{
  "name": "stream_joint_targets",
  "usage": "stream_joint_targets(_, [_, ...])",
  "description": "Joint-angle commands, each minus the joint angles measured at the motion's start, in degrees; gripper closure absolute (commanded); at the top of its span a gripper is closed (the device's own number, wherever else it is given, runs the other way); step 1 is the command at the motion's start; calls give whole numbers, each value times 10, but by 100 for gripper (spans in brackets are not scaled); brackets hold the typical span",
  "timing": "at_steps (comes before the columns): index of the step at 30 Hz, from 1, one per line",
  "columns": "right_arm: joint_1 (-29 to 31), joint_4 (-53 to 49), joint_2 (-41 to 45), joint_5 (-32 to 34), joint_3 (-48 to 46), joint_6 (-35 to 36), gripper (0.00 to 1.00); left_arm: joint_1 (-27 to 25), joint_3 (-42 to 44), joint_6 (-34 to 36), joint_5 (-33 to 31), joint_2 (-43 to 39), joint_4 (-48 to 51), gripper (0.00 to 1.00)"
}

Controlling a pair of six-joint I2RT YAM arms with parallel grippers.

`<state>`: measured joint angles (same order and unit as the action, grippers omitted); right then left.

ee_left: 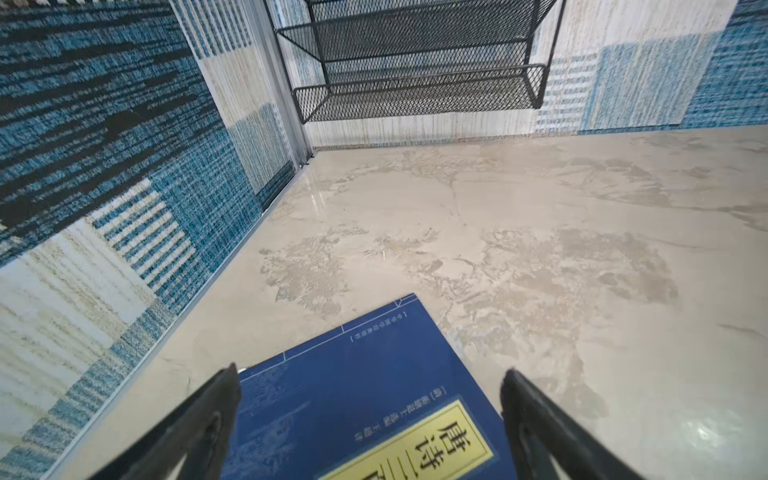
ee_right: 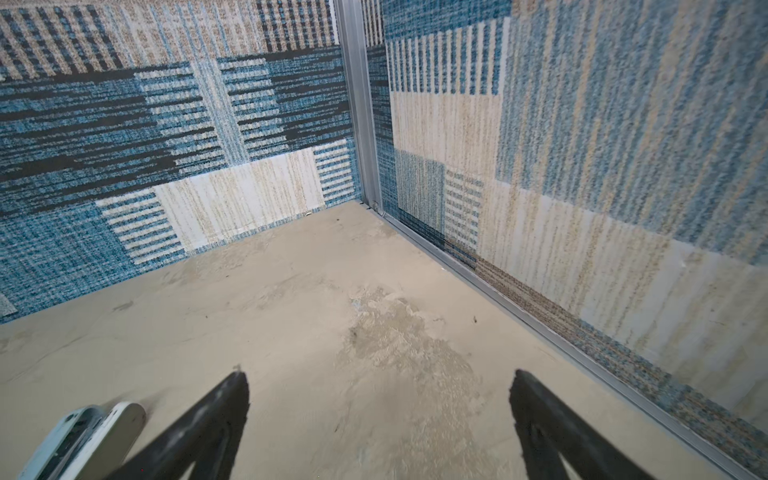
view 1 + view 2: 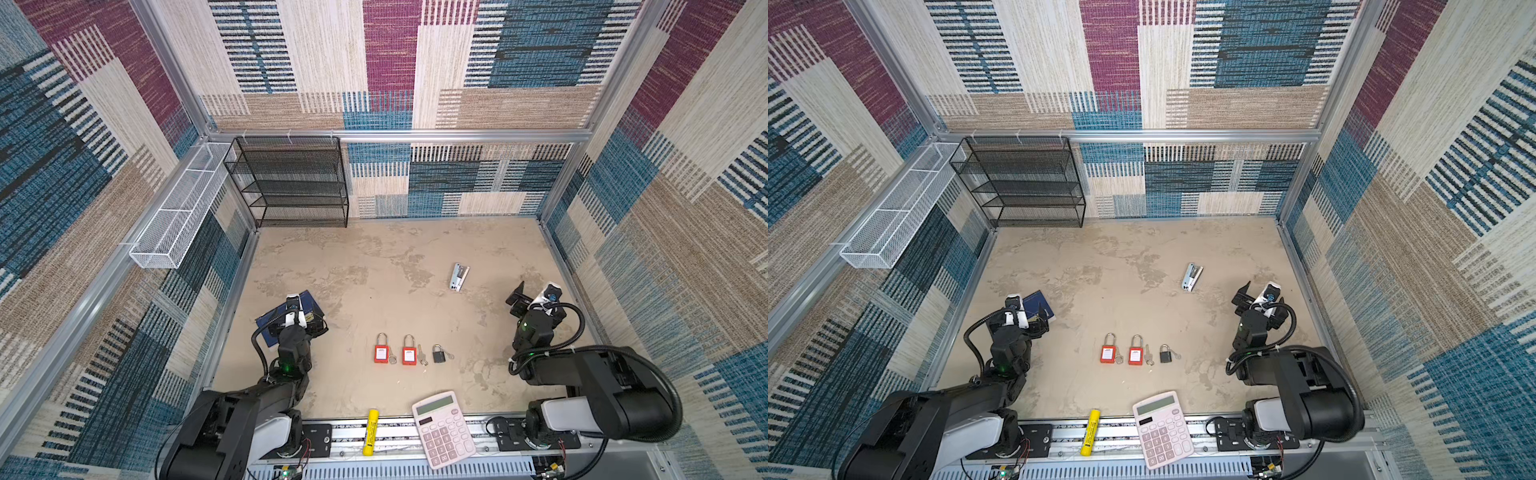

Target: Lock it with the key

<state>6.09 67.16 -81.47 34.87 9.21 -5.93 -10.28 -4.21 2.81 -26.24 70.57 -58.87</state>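
Note:
In both top views three padlocks lie in a row at the table's front middle, each with a small key to its right. They are a red padlock (image 3: 381, 352) with a key (image 3: 392, 355), a second red padlock (image 3: 409, 354) with a key (image 3: 422, 355), and a small black padlock (image 3: 439, 354) with a key (image 3: 449, 355). My left gripper (image 1: 370, 374) hangs open over a blue book (image 1: 353, 395), well left of the row. My right gripper (image 2: 380, 376) stands open over bare table, far right of the row. Neither wrist view shows a padlock or key.
A stapler (image 3: 459, 276) lies behind the row, just left of the right gripper. A pink calculator (image 3: 442, 428) and a yellow tube (image 3: 370, 432) sit on the front rail. A black mesh shelf (image 3: 291, 183) and a white wire basket (image 3: 183, 208) hang at the back left.

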Motion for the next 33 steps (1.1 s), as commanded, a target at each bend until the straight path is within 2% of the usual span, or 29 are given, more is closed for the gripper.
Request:
stream_joint_targets(1, [-2, 40, -15, -47, 24, 25, 1, 6, -18, 6, 31, 52, -113, 1])
stream_joint_targets(3, [-2, 39, -8, -66, 17, 29, 1, 12, -27, 14, 44, 92, -132, 1])
stream_joint_targets(5, [-4, 84, -9, -93, -3, 46, 1, 21, -37, 13, 53, 150, -177, 1])
stream_joint_targets(8, [-4, 114, -16, -154, -16, 71, 1, 25, -49, 39, 116, 212, -215, 1])
stream_joint_targets(11, [-4, 123, -30, -189, -14, 85, 1, 25, -49, 62, 172, 204, -201, 1])
stream_joint_targets(15, [-8, 107, -28, -199, -7, 80, 1, 25, -51, 62, 167, 208, -203, 1])
stream_joint_targets(18, [-24, 91, -35, -232, 2, 74, 1, 24, -58, 62, 169, 200, -179, 1])
stream_joint_targets(20, [-25, 164, -58, -247, -26, 78, 1, 25, -56, 64, 173, 200, -182, 1])
stream_joint_targets(21, [-19, 253, -91, -245, -45, 95, 1, 25, -52, 66, 180, 202, -191, 1])
stream_joint_targets(23, [-14, 163, -55, -254, -32, 93, 1, 25, -41, 70, 192, 209, -217, 1])
stream_joint_targets(25, [-15, 183, -80, -256, -21, 100, 1, 24, -38, 71, 199, 207, -216, 1])
stream_joint_targets(27, [-27, 120, -65, -271, 0, 87, 1, 24, -43, 71, 193, 210, -215, 1])
stream_joint_targets(30, [-40, 93, -69, -273, 16, 71, 1, 24, -72, 59, 161, 196, -153, 1])
stream_joint_targets(33, [-43, 92, -69, -277, 17, 69, 1, 48, -142, 16, 135, 173, 4, 1])
